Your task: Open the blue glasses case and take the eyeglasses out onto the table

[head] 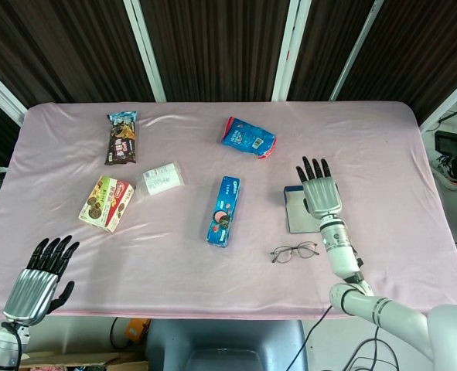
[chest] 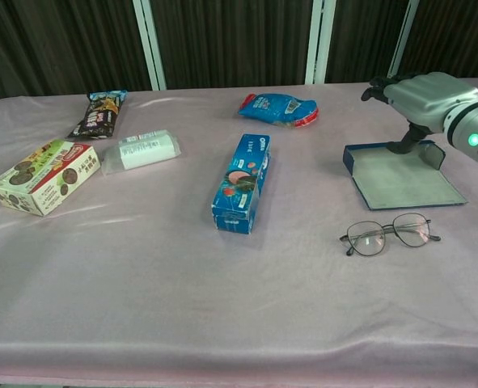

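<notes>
one blue glasses case (chest: 400, 174) lies open and bare, eyeglasses (chest: 388, 233) beside it, right hand (chest: 420, 99) spread above.

head view: high, looking steeply down, whole table (head: 383, 139) from far.
chest view: low, near edge, facing far curtains, closer.
shared: tabletop from snack boxes to right hand (head: 319, 197).

A pink-clothed worktop (head: 383, 147) carried the open blue glasses case (chest: 400, 176), with the eyeglasses (chest: 388, 234) just in front of it, a blue biscuit box (chest: 243, 182), a blue packet (chest: 278, 108), a dark snack bag (chest: 99, 113), a white pack (chest: 141, 150) and a cookie box (chest: 44, 175).
</notes>
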`<state>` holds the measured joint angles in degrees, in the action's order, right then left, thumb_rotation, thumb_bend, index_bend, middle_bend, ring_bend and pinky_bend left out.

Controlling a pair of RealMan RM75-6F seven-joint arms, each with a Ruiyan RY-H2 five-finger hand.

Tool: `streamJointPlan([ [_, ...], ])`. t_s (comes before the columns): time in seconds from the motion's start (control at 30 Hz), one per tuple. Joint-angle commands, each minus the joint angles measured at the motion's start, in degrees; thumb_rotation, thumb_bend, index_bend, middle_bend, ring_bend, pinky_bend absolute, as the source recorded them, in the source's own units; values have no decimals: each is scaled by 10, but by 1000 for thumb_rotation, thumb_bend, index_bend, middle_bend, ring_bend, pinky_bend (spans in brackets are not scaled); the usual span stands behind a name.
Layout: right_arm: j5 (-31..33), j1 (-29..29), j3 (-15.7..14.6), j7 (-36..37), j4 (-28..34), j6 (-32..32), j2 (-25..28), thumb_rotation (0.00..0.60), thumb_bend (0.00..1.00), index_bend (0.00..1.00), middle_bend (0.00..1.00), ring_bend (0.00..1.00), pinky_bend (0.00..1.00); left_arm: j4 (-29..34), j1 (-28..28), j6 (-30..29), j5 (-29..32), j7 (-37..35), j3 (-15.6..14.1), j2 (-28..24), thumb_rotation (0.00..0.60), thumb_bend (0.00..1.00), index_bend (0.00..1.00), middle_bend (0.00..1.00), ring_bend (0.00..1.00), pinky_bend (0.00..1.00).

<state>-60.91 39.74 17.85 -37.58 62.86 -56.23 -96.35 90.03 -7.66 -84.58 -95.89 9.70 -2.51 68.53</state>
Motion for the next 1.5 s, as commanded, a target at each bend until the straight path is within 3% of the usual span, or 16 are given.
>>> streamJointPlan([
  [0.03,-62,-43,-46,23,134,-38,88,600,452,393,0,0,0,0,1,-3,-2,-3,-1,-1,600,373,0,0,0,0],
  [0.2,-141,-103,-140,81,289,-40,209,600,452,497,0,0,0,2,5,-10,-8,-3,-3,-3,600,373,0,0,0,0],
  [0.33,-176,-116,-179,121,306,-26,241,600,476,540,0,0,0,2,5,-11,-8,-3,-4,-3,600,374,0,0,0,0],
  [0.43,-187,-117,-190,143,301,-14,245,600,487,553,0,0,0,2,6,-12,-9,-3,-4,-3,600,374,0,0,0,0],
  [0.83,-200,-112,-180,160,231,-22,196,600,530,577,0,0,0,1,6,-12,-9,-7,-3,-4,600,374,0,0,0,0],
  [1.23,-161,-93,-155,126,184,-1,137,600,530,583,0,0,0,1,6,-11,-8,-8,-3,-5,600,374,0,0,0,0],
  [1.5,-151,-87,-157,112,173,9,117,600,530,592,0,0,0,1,5,-11,-8,-12,-2,-7,600,374,0,0,0,0],
])
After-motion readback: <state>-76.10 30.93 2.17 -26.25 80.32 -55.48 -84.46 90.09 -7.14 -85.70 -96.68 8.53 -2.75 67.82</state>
